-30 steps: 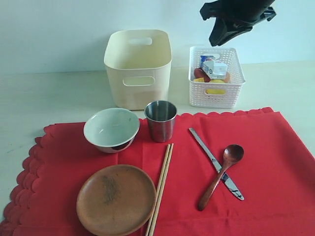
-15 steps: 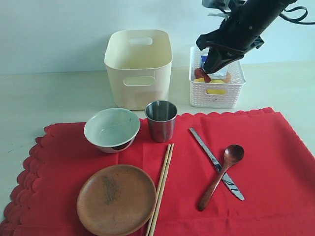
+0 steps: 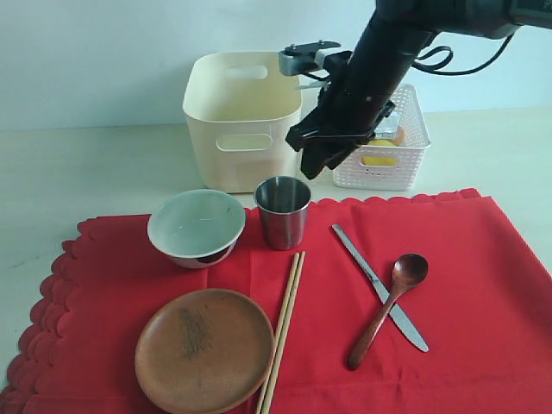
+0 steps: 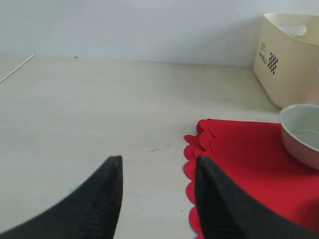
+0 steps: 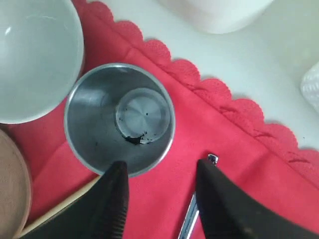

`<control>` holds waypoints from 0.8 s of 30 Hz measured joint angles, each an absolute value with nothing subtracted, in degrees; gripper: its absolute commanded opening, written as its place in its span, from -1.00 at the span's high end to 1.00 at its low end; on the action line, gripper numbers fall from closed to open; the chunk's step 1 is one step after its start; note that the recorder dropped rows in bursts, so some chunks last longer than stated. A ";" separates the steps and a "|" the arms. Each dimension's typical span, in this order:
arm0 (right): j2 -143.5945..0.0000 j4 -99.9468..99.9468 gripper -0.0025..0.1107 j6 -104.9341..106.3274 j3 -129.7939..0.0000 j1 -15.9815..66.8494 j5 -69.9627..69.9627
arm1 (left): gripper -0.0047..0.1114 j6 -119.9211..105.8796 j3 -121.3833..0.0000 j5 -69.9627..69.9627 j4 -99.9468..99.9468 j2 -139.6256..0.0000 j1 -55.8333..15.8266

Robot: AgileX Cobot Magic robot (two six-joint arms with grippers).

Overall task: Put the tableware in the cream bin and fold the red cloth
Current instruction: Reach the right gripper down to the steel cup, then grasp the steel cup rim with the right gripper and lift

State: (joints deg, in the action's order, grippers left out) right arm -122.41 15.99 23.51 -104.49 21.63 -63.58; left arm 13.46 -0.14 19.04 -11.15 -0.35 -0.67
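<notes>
On the red cloth [image 3: 483,285] lie a pale bowl [image 3: 196,226], a steel cup [image 3: 282,211], a brown wooden plate [image 3: 204,349], chopsticks [image 3: 283,341], a silver knife [image 3: 379,286] and a dark spoon [image 3: 388,308]. The cream bin [image 3: 241,112] stands behind them. My right gripper [image 3: 317,159] hangs open just above and behind the cup. In the right wrist view the gripper [image 5: 159,167] is empty, with the cup [image 5: 119,119] under one finger and the knife [image 5: 189,219] by the other. My left gripper [image 4: 158,164] is open and empty over the cloth's edge [image 4: 239,159], facing the bare table.
A white lattice basket [image 3: 388,168] with food items stands behind my right arm, right of the cream bin. Bare pale table [image 3: 86,172] lies left of the cloth and behind it. The left arm is outside the exterior view.
My right arm has come down and to the left, from above the lattice basket to just over the steel cup. The tableware and cloth have not moved.
</notes>
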 measured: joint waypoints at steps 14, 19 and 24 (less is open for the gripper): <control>-128.05 11.32 0.19 17.38 -104.49 24.58 -58.64 | 0.14 13.46 -0.14 19.04 -11.15 -0.35 -0.67; -130.77 12.00 0.22 17.38 -104.49 24.58 -58.17 | 0.14 13.46 -0.14 19.04 -11.15 -0.35 -0.67; -131.15 12.00 0.64 17.38 -104.49 24.58 -57.79 | 0.14 13.46 -0.14 19.04 -11.15 -0.35 -0.67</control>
State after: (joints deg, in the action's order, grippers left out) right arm -131.15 12.00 17.38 -104.49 24.58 -57.79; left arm 13.46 -0.14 19.04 -11.15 -0.35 -0.67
